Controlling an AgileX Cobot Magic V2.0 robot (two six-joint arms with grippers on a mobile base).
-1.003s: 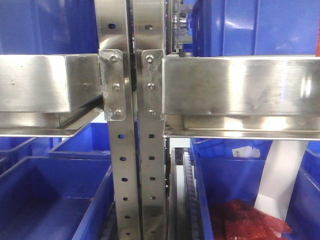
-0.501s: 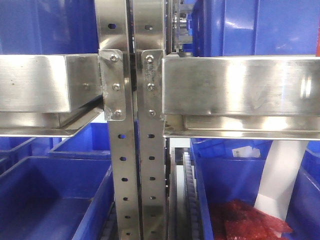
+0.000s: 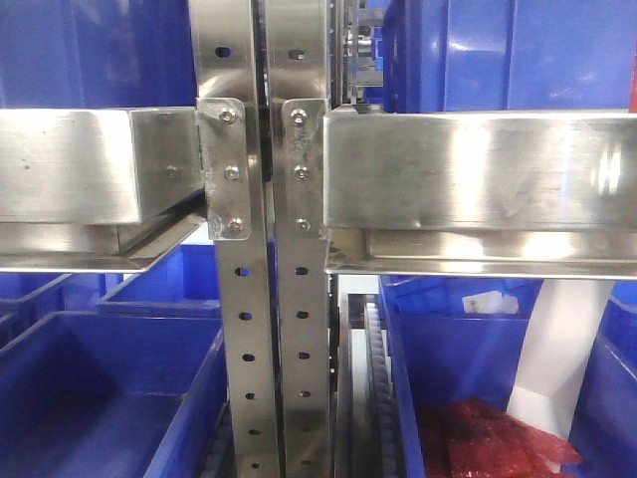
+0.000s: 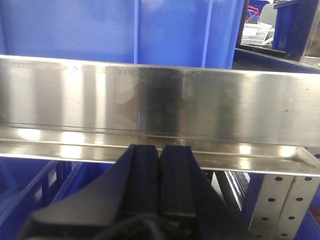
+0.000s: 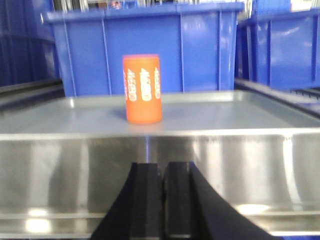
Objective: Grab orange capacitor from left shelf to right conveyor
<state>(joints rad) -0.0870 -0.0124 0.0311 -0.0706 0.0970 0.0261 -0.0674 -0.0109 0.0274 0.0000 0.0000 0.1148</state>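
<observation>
Right wrist view: orange capacitor stands upright on the steel shelf, beyond its front beam and just near of a blue bin. Reach step, nothing grabbed. Right gripper sits low before the beam, fingers pressed together, empty; left gripper likewise. Next: rise above the lip, spread fingers, go forward. Steel is shiny, likely slick; bins crowd the rack. Conveyor not in view.
</observation>
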